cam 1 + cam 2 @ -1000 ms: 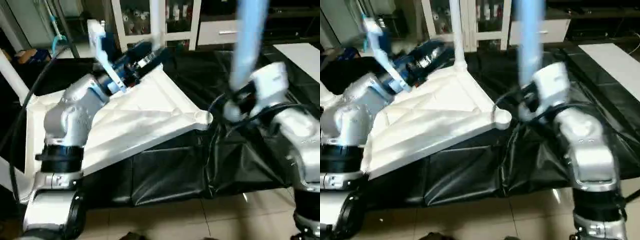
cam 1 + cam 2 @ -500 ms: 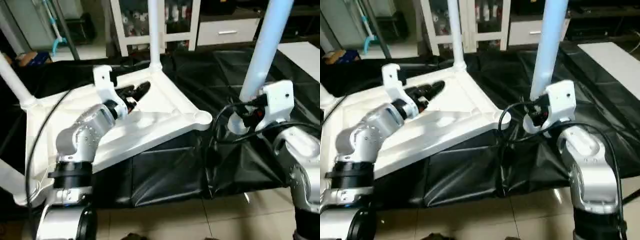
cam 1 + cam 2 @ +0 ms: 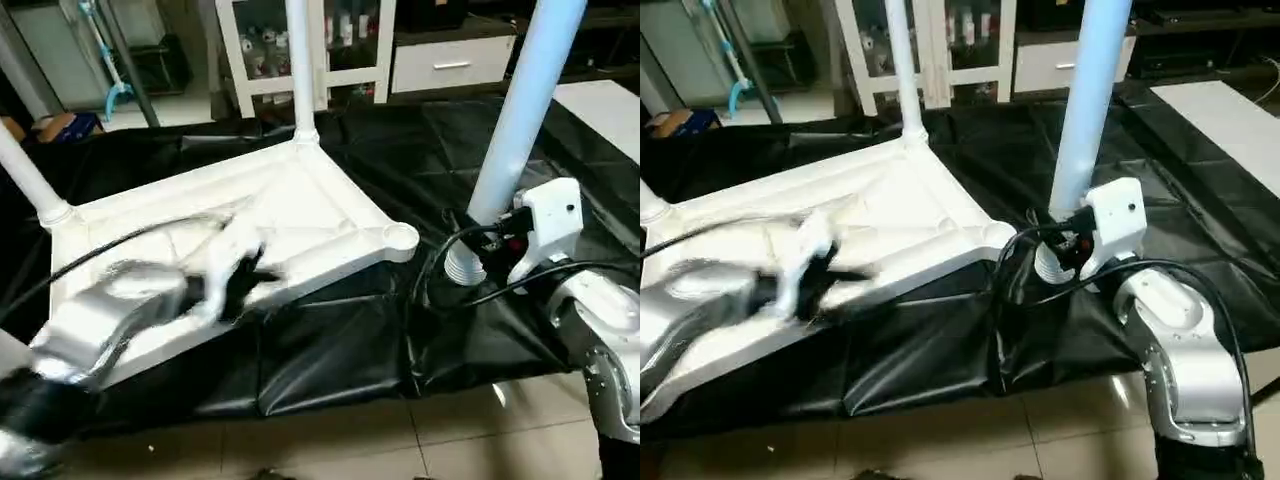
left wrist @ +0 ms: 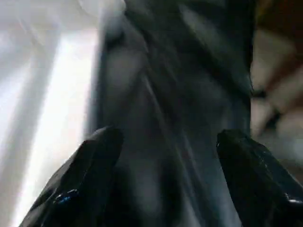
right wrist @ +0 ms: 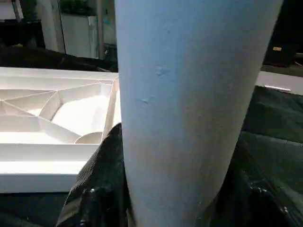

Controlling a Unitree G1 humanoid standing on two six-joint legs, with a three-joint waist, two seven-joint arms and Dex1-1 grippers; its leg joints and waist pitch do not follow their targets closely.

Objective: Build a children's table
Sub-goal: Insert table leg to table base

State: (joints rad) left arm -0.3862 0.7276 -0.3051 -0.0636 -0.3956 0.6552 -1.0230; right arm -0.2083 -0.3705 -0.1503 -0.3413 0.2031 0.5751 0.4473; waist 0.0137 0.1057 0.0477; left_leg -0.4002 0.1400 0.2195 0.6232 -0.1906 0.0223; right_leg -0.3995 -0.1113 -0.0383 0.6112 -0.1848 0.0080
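Observation:
The white table top (image 3: 300,215) lies upside down on a black sheet, ribs up. Two legs stand screwed in, one at the far corner (image 3: 298,60) and one at the left corner (image 3: 25,170). The near right corner socket (image 3: 400,238) is an empty ring. My right gripper (image 5: 175,189) is shut on a long white leg (image 3: 520,110), held nearly upright with its threaded end (image 3: 462,265) just right of that socket. My left gripper (image 4: 165,156) is open with nothing between its fingers (image 4: 94,161), over the sheet at the top's near edge; that arm (image 3: 130,310) is blurred.
A white glass-door cabinet (image 3: 330,45) and drawer unit (image 3: 455,60) stand behind the work. The black sheet (image 3: 330,340) hangs over the near edge down to a tiled floor (image 3: 400,440). A cable (image 3: 440,270) loops by the right wrist.
My left arm has swung down off the table top toward its near left edge. The right gripper has kept the leg, its lower end now a little lower and more to the near side.

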